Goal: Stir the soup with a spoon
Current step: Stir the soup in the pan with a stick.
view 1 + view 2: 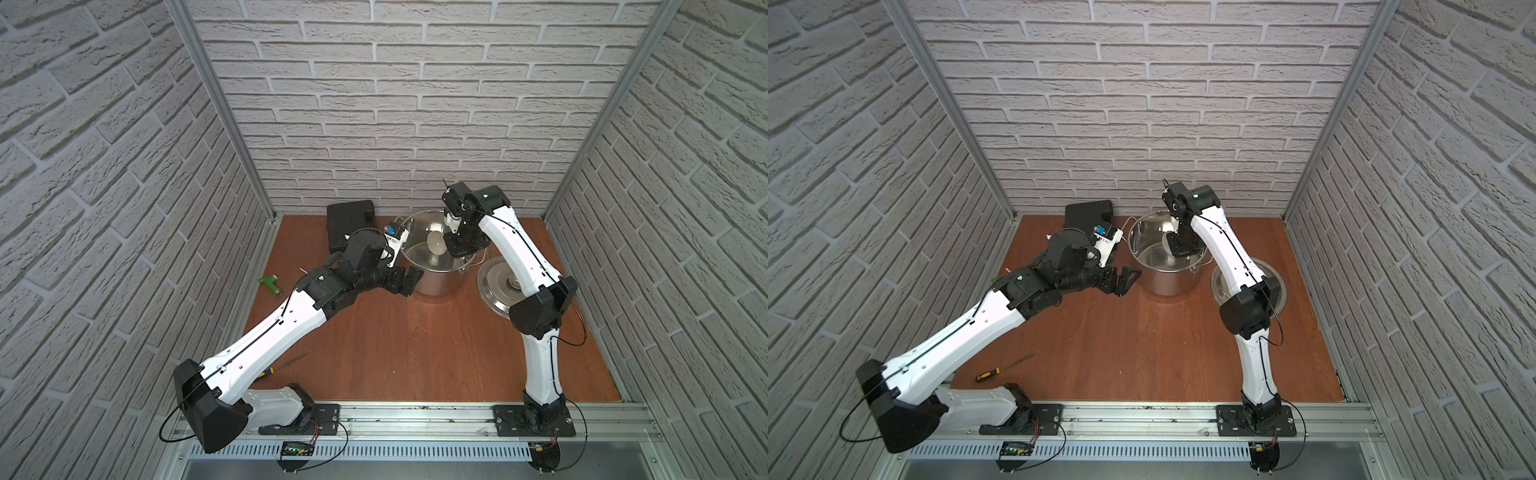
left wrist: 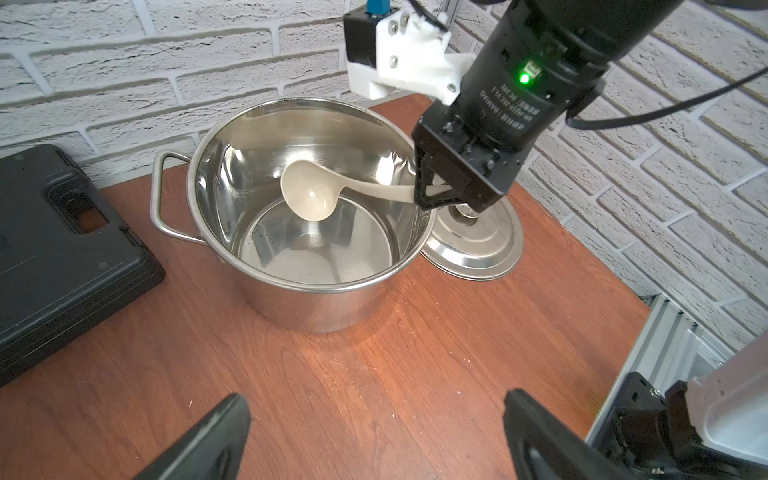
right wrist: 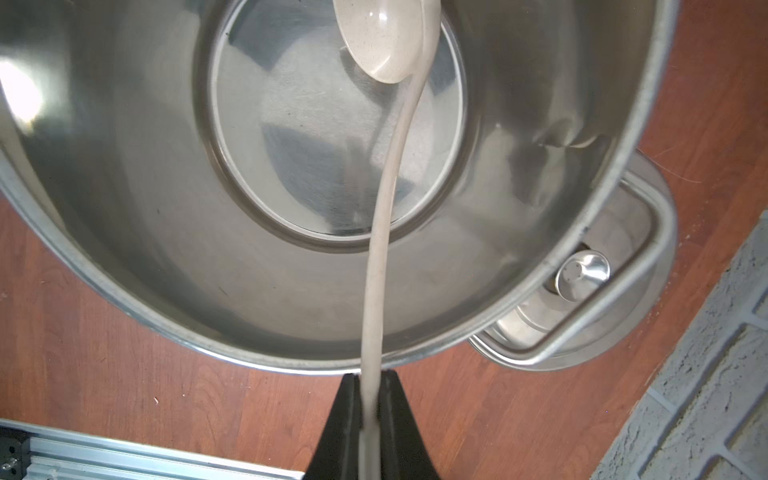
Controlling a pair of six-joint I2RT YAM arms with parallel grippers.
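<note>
Nearest, at the lower left in a top view, a screwdriver [image 1: 1007,366] lies on the table [image 1: 415,353] beside the left arm's base. The left arm reaches up toward mid-frame. The left gripper [image 1: 408,283] hangs just left of the pot [image 1: 436,284], close to its wall, and contact cannot be judged. Its jaws are spread wide, and the left wrist view shows only bare wood between them. A green tool [image 1: 270,284] lies at mid-left, well apart from the pot.

The pot stands upright at upper centre in both top views, and its inside is bare, shiny steel. The spoon [image 2: 309,199] has its bowl inside the pot, hollow side up, and looks clear of the floor and wall. Its handle rises over the rim on the lid's side.

The right gripper [image 3: 370,378] is clamped tight on the handle's end, with a finger pressed to each side, above the rim.

The lid [image 1: 494,286] lies flat, knob up, just right of the pot, partly under the pot's loop handle and the right arm.

Farthest, a black case [image 1: 349,222] sits at the back wall, left of the pot.
</note>
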